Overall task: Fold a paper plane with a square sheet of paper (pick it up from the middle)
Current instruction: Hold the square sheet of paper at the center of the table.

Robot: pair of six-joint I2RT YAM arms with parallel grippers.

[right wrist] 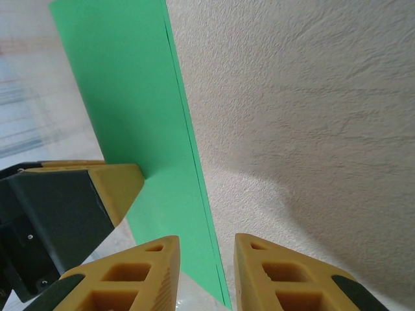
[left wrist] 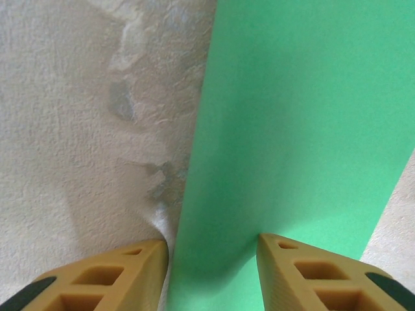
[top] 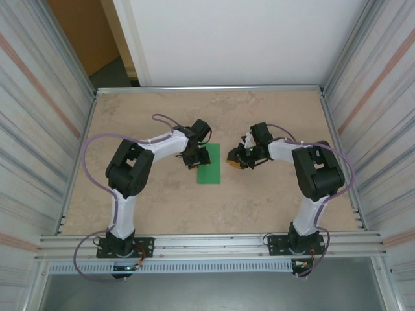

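The square sheet of paper (top: 210, 164) lies flat on the table as a narrow bright green rectangle, folded double. Two layers show along its long edge (right wrist: 194, 162). My left gripper (top: 197, 157) is at the paper's left edge and stands open (left wrist: 211, 249): one fingertip (left wrist: 148, 254) is on the bare table beside the edge and the other (left wrist: 273, 247) rests on the green paper (left wrist: 298, 116). My right gripper (top: 235, 159) is open just right of the paper. In its wrist view the paper's long edge runs through the gap of the gripper (right wrist: 204, 251), and the left arm's finger (right wrist: 117, 184) presses on the sheet (right wrist: 123, 91).
The beige marbled tabletop (top: 272, 116) is boxed in by ribbed metal walls on the left (top: 39, 129) and right (top: 376, 123) and a white panel (top: 233, 39) at the back. A metal rail (top: 207, 245) with both arm bases runs along the near edge.
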